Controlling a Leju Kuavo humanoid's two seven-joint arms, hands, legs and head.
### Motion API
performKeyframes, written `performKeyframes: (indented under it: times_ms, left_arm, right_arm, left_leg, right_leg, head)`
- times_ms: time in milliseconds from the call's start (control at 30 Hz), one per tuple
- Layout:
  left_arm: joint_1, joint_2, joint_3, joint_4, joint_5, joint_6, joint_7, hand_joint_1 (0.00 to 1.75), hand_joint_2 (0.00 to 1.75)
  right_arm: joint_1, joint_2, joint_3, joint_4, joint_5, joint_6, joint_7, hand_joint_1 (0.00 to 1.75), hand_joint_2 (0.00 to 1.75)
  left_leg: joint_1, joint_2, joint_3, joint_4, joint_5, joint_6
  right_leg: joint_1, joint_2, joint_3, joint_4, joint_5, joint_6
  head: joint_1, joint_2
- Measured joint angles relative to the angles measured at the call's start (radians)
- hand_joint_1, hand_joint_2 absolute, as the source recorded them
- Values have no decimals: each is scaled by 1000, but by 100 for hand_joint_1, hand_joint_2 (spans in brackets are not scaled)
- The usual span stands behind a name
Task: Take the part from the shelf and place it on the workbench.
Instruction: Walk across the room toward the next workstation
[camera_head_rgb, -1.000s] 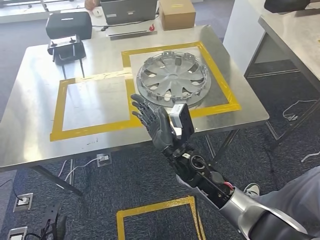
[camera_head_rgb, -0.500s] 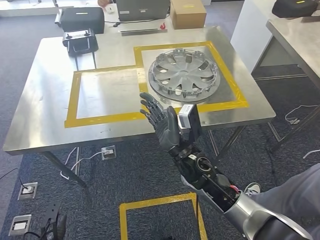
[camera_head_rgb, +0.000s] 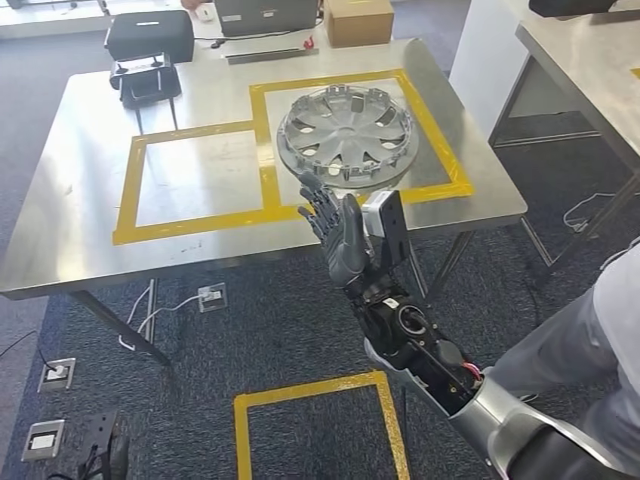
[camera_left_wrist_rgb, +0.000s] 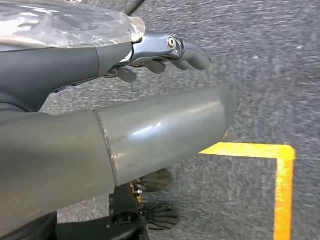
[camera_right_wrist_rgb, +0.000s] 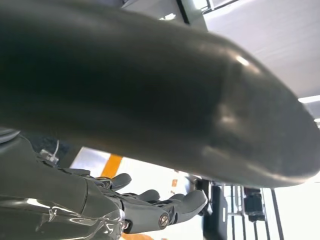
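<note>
On the workbench (camera_head_rgb: 83, 235), inside its right-hand yellow-taped square, you see the silver wheel cover (camera_head_rgb: 346, 134) lying flat, your right hand (camera_head_rgb: 340, 232) raised near it, fingers spread, holding nothing.

bright even daylight, glare on the steel workbench (camera_head_rgb: 68, 230), blurred floor and thumbs in wrist views

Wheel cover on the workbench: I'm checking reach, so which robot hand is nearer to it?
Right. The right robot hand is raised just before the wheel cover; the left robot hand hangs over carpet.
</note>
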Motion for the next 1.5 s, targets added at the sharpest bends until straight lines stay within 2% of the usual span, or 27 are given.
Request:
performKeyframes:
  times_ms: [67, 100, 233, 300, 400, 433, 467, 500, 567, 600, 633, 733, 767, 833, 900, 933, 967, 1000, 1067, 1133, 1233, 1267, 1333, 1400, 1433, 1467, 1500]
  left_arm:
    - [-1, 1, 0, 0, 1, 1, -1, 0, 0]
    - [-3, 2, 0, 0, 1, 1, -1, 0, 0]
    - [-1, 2, 0, 0, 1, 1, -3, 0, 0]
    - [-2, 3, 0, 0, 1, 1, -3, 0, 0]
    - [-2, 4, 0, 0, 1, 1, -4, 0, 0]
    - [-1, 4, 0, 0, 1, 1, -4, 0, 0]
    - [0, 4, 0, 0, 1, 0, -4, 0, 0]
    - [1, 5, 0, 0, 1, 0, -4, 0, 0]
    - [1, 5, 0, 0, 1, 0, -4, 0, 0]
    - [1, 5, 0, 0, 1, 0, -4, 0, 0]
    - [0, 5, 0, 0, 1, 0, -4, 0, 0]
    - [-2, 6, 0, 0, 0, 0, -5, 0, 0]
    - [-2, 7, 0, 0, 0, -1, -5, 0, 0]
    - [-2, 10, 0, 0, 0, -1, -5, 0, 0]
    - [-2, 12, 0, 0, 0, -2, -5, 0, 0]
    - [0, 12, 0, 0, 1, -2, -5, 0, 0]
    - [2, 12, 0, 0, 1, -1, -5, 0, 0]
    - [3, 13, 0, 0, 2, -1, -5, 0, 0]
    - [3, 16, 0, 0, 6, 1, -5, 0, 0]
    - [4, 18, 0, 0, 9, 2, -5, 0, 0]
    - [10, 20, 0, 0, 13, 2, -6, 0, 0]
    - [10, 20, 0, 0, 13, 2, -7, 0, 0]
    - [10, 20, 0, 0, 13, 3, -7, 0, 0]
    - [10, 20, 0, 0, 13, 5, -7, 0, 0]
    - [11, 20, 0, 0, 13, 6, -8, 0, 0]
    - [13, 20, 0, 0, 14, 6, -8, 0, 0]
    - [14, 20, 0, 0, 14, 7, -8, 0, 0]
  right_arm:
    - [-9, -1, 2, 0, 0, -6, 5, 0, 0]
    - [-14, -1, 2, 0, 0, -8, 7, 0, 0]
    - [-25, -6, 4, 0, -10, -7, 11, 0, 0]
    - [-27, -10, 5, 0, -25, 3, 11, 0, 0]
    - [-30, -19, 8, 5, -55, 35, 1, 0, 0]
    - [-30, -22, 9, 8, -62, 47, -5, 0, 0]
    - [-30, -23, 9, 11, -66, 57, -12, 0, 0]
    - [-30, -25, 10, 14, -67, 64, -17, 0, 0]
    - [-35, -26, 10, 19, -68, 73, -24, 0, 0]
    - [-40, -26, 10, 20, -68, 75, -26, 0, 0]
    - [-43, -27, 10, 22, -68, 76, -27, 0, 0]
    - [-47, -28, 12, 29, -66, 81, -31, 0, 0]
    - [-48, -28, 12, 32, -65, 84, -31, 0, 0]
    - [-51, -29, 14, 36, -61, 89, -33, 0, 0]
    - [-48, -29, 16, 40, -55, 93, -35, 0, 0]
    - [-43, -29, 16, 41, -50, 95, -36, 0, 0]
    - [-36, -29, 17, 42, -45, 97, -37, 0, 0]
    - [-30, -29, 17, 43, -39, 102, -38, 0, 0]
    - [-21, -29, 16, 43, -26, 114, -37, 0, 0]
    - [-19, -29, 13, 42, -17, 122, -37, 0, 0]
    - [-17, -29, 10, 41, -12, 126, -36, 0, 0]
    - [-17, -29, 9, 42, -12, 126, -36, 0, 0]
    - [-16, -29, 7, 41, -11, 126, -36, 0, 0]
    - [-13, -29, 5, 41, -10, 126, -36, 0, 0]
    - [-10, -29, 4, 42, -9, 126, -35, 0, 0]
    - [-6, -29, 3, 42, -8, 126, -35, 0, 0]
    - [-4, -29, 3, 42, -7, 126, -34, 0, 0]
  left_leg:
    - [0, 3, 88, -147, 46, 5]
    - [-1, 4, 113, -194, 59, 11]
    - [-6, 0, 114, -216, 75, 39]
    - [-3, 1, 107, -221, 87, 55]
    - [-4, 2, 88, -222, 103, 65]
    - [-5, 2, 80, -221, 109, 65]
    - [-5, 1, 72, -221, 114, 64]
    - [-5, 0, 66, -221, 120, 62]
    - [-6, -2, 58, -220, 129, 56]
    - [-7, -3, 54, -219, 133, 51]
    - [-8, -3, 50, -218, 138, 45]
    - [-8, -2, 39, -218, 152, 27]
    - [-7, -2, 33, -208, 143, 22]
    - [-5, -1, -3, -128, 80, 13]
    - [-2, 0, -54, 11, -2, 5]
    - [-1, 0, -68, 60, -23, 2]
    - [1, 0, -64, 74, -24, 0]
    - [3, 0, -41, 48, -8, -1]
    - [6, 2, 46, -87, 43, 1]
    - [4, 2, 104, -192, 73, 11]
    - [0, 1, 106, -211, 84, 31]
    - [0, 2, 104, -214, 89, 39]
    - [2, 4, 98, -218, 98, 53]
    - [1, 4, 88, -218, 107, 60]
    - [0, 4, 82, -218, 112, 61]
    - [0, 4, 75, -217, 117, 60]
    - [0, 3, 70, -217, 122, 59]
  right_leg:
    - [2, -1, -11, 7, 4, 6]
    - [3, -2, -15, 11, 6, 10]
    - [4, -2, -24, 16, 13, 31]
    - [2, 1, -48, 68, -32, 40]
    - [-1, 3, -114, 261, -152, 49]
    - [-2, 3, -121, 302, -168, 50]
    - [-2, 3, -111, 306, -166, 50]
    - [-2, 3, -81, 269, -147, 48]
    - [-1, 5, 9, 125, -94, 41]
    - [1, 7, 43, 61, -78, 37]
    - [3, 8, 61, 24, -71, 32]
    - [4, 7, 62, 5, -60, 19]
    - [2, 6, 60, 2, -52, 13]
    - [-2, 3, 53, -3, -35, 0]
    - [-1, 2, 35, -3, -21, -6]
    - [-1, 1, 27, -2, -16, -6]
    - [-1, 0, 20, -1, -11, -5]
    - [-1, 0, 14, 0, -7, -3]
    - [-1, -2, 5, 4, -2, 2]
    - [2, -2, -5, 13, 1, 10]
    - [2, -1, -14, 17, 7, 27]
    - [0, 1, -19, 25, -2, 33]
    - [-3, 3, -47, 92, -57, 41]
    - [-4, 4, -96, 232, -139, 47]
    - [-5, 4, -113, 291, -165, 49]
    - [-5, 4, -116, 322, -175, 50]
    - [-5, 4, -98, 306, -163, 50]
  head:
    - [0, 0]
    - [1, 0]
    - [6, 0]
    - [11, 0]
    - [19, 0]
    - [19, 0]
    - [19, 0]
    - [20, 0]
    - [23, 0]
    - [23, 0]
    - [22, 0]
    - [18, 0]
    - [16, 0]
    - [9, 0]
    - [3, 0]
    - [2, 0]
    - [1, 0]
    - [1, 0]
    - [1, 0]
    - [1, 0]
    - [4, 0]
    - [5, 0]
    - [12, 0]
    - [19, 0]
    - [20, 0]
    - [20, 0]
    - [21, 0]
